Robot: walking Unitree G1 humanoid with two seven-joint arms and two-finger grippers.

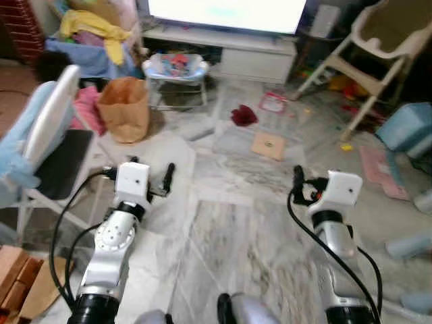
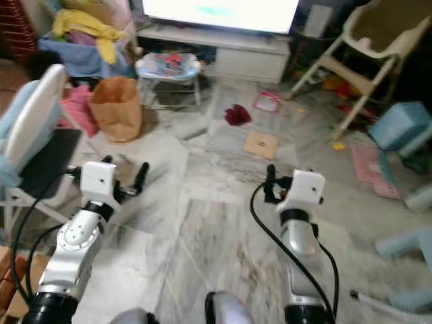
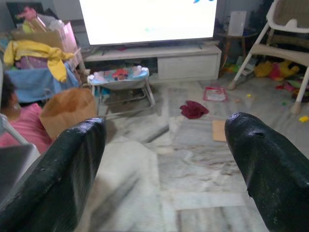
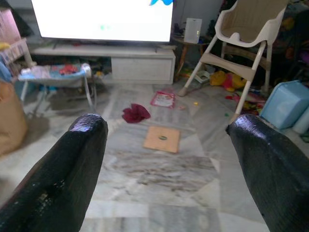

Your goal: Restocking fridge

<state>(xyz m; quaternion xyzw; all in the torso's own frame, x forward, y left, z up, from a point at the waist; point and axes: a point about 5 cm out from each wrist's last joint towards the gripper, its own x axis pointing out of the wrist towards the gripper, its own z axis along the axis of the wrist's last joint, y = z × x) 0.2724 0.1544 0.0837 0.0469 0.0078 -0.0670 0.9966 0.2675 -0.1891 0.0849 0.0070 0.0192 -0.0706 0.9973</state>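
Observation:
I stand in a living room with both arms raised before me over a marble floor (image 1: 229, 229). My left gripper (image 3: 164, 140) is open, with nothing between its black fingers (image 1: 169, 177). My right gripper (image 4: 166, 140) is also open and empty, one finger (image 1: 298, 177) showing beside its white wrist box. A brown paper bag (image 1: 125, 108) stands upright on the floor ahead of the left arm, well beyond the left gripper.
A white chair with a black seat (image 1: 54, 135) stands close on the left. A person in pink (image 3: 21, 125) sits low beside the bag. Ahead are a baby bouncer (image 1: 175, 67), a TV stand (image 1: 250, 57), a red cloth (image 1: 244, 115), a cardboard piece (image 1: 268, 144) and a high chair (image 1: 378, 47).

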